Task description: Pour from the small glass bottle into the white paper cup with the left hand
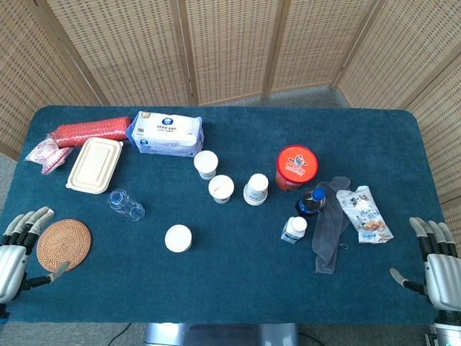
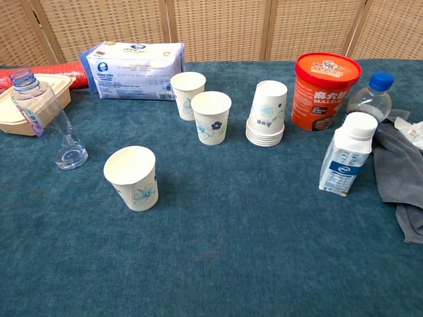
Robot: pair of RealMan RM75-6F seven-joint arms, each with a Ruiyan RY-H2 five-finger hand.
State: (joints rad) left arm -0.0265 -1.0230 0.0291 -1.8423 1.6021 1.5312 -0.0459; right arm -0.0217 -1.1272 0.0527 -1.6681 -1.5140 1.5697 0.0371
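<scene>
at table edge, left robot hand (image 1: pixel 14 249) open-fingered

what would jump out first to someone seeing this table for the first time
Probably the red snack tub right of centre, bright against the blue cloth, with white paper cups clustered mid-table. Next, the clear small glass bottle standing uncapped to the left, near a woven coaster. The left hand and right hand sit open at the near corners.

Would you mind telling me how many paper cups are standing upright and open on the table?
3: one alone nearest the front, and two side by side further back. The inverted stack beside them isn't counted; none seem hidden.
</scene>
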